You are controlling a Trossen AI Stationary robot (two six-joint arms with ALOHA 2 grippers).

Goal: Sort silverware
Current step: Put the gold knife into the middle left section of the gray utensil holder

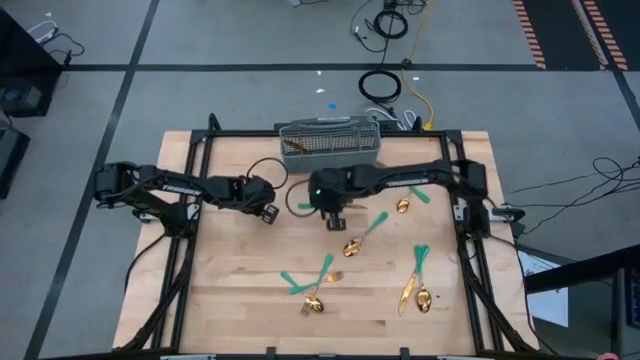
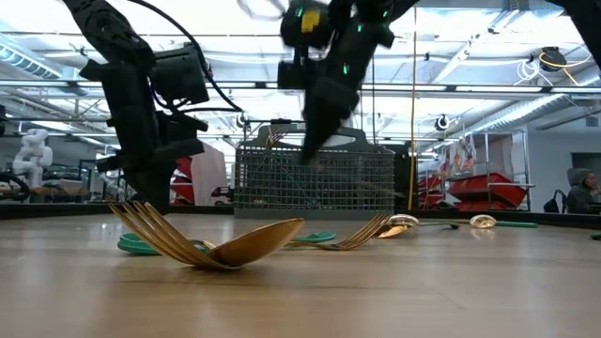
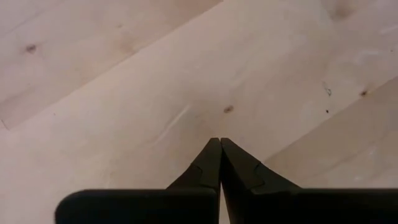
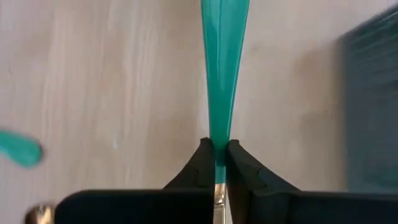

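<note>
My right gripper [image 1: 334, 216] hangs over the table's middle, in front of the grey wire basket [image 1: 330, 146], shut on one teal-handled piece of silverware [image 4: 222, 68]. The low view shows that gripper [image 2: 306, 153] well above the wood. More gold silverware lies flat on the table: a spoon [image 1: 364, 236], another spoon [image 1: 408, 202], crossed pieces [image 1: 316, 286] and a pair [image 1: 416, 282]. My left gripper [image 1: 268, 213] stays shut at the table's left, close over bare wood [image 3: 220, 142]. My right gripper pinches the piece between its two fingers where the teal handle narrows toward the gold stem [image 4: 218, 147]. The fingers slant down from above. The teal handle sticks out beyond the fingertips and the gold stem runs back between them. The piece is lifted clear of the table.
The basket [image 2: 315, 178] stands at the table's far edge, behind my right gripper. A fork and spoon [image 2: 216, 246] lie nearest the low camera. A black frame [image 1: 200, 150] rims the table. Another teal handle end [image 4: 18, 149] lies below my right gripper.
</note>
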